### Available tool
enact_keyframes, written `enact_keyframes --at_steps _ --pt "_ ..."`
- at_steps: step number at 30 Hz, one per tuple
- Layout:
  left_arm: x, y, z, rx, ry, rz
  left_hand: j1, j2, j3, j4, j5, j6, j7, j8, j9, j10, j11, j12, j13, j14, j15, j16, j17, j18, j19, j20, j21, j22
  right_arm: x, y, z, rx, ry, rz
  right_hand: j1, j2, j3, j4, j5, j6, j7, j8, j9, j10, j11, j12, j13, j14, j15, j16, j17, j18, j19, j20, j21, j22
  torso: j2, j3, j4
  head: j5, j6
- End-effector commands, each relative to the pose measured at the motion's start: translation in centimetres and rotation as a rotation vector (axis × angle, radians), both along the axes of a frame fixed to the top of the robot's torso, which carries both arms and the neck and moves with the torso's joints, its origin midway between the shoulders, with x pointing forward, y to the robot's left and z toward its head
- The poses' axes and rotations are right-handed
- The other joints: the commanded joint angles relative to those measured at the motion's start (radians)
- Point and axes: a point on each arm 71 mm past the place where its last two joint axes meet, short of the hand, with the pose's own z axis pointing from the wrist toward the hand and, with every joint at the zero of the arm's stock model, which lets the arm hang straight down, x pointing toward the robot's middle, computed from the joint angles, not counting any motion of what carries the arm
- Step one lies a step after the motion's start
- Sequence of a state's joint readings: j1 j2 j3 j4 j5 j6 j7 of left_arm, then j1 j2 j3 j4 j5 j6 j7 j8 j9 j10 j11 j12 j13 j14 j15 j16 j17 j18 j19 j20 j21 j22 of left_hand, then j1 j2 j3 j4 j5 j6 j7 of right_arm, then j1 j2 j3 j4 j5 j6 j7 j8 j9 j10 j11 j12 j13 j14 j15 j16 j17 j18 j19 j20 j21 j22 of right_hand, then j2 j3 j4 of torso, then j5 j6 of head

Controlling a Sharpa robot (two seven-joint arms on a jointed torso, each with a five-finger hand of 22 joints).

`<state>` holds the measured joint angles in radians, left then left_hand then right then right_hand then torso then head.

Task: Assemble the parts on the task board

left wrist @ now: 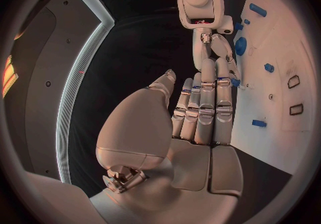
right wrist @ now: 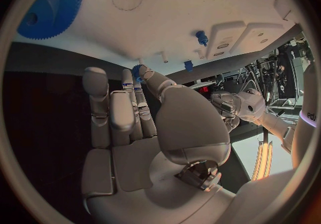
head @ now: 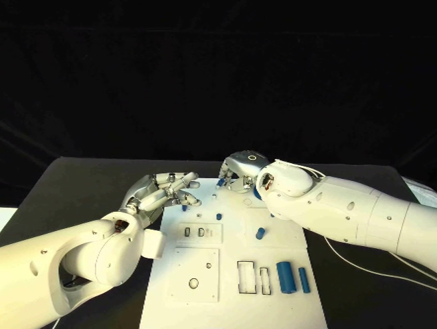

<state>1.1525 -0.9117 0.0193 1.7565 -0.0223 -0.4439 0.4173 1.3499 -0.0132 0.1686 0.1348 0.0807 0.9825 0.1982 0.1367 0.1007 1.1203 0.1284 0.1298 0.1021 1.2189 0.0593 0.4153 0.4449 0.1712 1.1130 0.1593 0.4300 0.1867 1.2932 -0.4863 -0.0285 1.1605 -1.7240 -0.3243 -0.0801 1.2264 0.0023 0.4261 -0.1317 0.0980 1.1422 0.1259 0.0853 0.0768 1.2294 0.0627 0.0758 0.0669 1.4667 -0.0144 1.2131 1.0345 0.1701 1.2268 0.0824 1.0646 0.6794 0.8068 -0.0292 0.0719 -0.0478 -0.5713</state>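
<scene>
The white task board [head: 204,274] lies in the middle of the black table. My right hand [head: 240,171] hovers over the board's far edge; its thumb and a finger pinch a small blue part [right wrist: 136,71], which also peeks out under the fingers [head: 222,183]. A blue gear [right wrist: 52,4] lies on the board close to that hand. My left hand [head: 164,193] is at the board's far left corner with its fingers [left wrist: 207,101] stretched out and nothing in them. They point toward the right hand [left wrist: 215,47]. A small blue peg [head: 184,206] stands just beside the left fingertips.
Two blue cylinders [head: 285,276] lie side by side near the board's right front, next to rectangular slots [head: 246,277]. A short blue peg [head: 218,216] and a blue piece [head: 261,233] sit mid-board. White cables [head: 377,269] trail on the table at the right.
</scene>
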Motion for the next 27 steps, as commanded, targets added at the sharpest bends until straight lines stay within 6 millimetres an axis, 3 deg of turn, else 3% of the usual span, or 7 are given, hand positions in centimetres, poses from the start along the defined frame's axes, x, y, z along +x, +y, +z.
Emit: enact_keyframes --at_steps 1,17,27 --pt "-0.04 -0.16 0.18 -0.008 -0.006 -0.01 0.003 0.005 0.002 -0.006 0.001 -0.004 0.0 -0.005 0.001 -0.005 0.001 -0.006 0.001 -0.005 -0.001 0.004 0.001 0.009 -0.008 0.003 0.006 0.001 0.02 0.22 -0.05 -0.01 -0.009 0.0 -0.009 -0.001 0.002 0.008 0.005 0.004 0.0 0.001 0.011 0.007 0.001 -0.007 -0.001 0.029 -0.006 0.004 0.0 -0.015 -0.004 -0.001 0.007 0.0 0.001 -0.0003 -0.0007 0.001 -0.001" --pt "-0.02 -0.28 0.2 -0.008 -0.002 -0.016 0.002 0.005 0.002 -0.006 0.001 -0.004 0.0 -0.005 0.002 -0.005 0.001 -0.006 0.002 -0.006 -0.001 0.005 0.002 0.009 -0.008 0.003 0.006 0.002 0.14 0.55 -0.36 -0.027 0.013 0.003 -0.016 -0.01 0.001 0.017 0.007 0.002 0.001 -0.001 0.012 0.005 0.002 -0.009 -0.001 0.029 -0.005 0.006 0.002 -0.015 -0.006 0.0 0.009 0.002 0.004 -0.0016 0.0008 -0.002 0.0" --pt "-0.07 -0.46 0.23 -0.009 0.0 -0.021 0.002 0.005 0.002 -0.006 0.001 -0.004 0.0 -0.005 0.002 -0.005 0.001 -0.006 0.002 -0.006 -0.001 0.005 0.002 0.009 -0.008 0.003 0.006 0.002 0.36 0.82 -0.68 -0.046 0.032 -0.005 -0.02 -0.022 0.002 0.027 0.008 -0.007 0.004 -0.008 0.011 -0.006 0.005 -0.013 -0.002 0.029 -0.003 0.012 0.007 -0.015 -0.01 0.001 0.013 0.004 0.006 -0.0013 0.0 0.005 -0.001"
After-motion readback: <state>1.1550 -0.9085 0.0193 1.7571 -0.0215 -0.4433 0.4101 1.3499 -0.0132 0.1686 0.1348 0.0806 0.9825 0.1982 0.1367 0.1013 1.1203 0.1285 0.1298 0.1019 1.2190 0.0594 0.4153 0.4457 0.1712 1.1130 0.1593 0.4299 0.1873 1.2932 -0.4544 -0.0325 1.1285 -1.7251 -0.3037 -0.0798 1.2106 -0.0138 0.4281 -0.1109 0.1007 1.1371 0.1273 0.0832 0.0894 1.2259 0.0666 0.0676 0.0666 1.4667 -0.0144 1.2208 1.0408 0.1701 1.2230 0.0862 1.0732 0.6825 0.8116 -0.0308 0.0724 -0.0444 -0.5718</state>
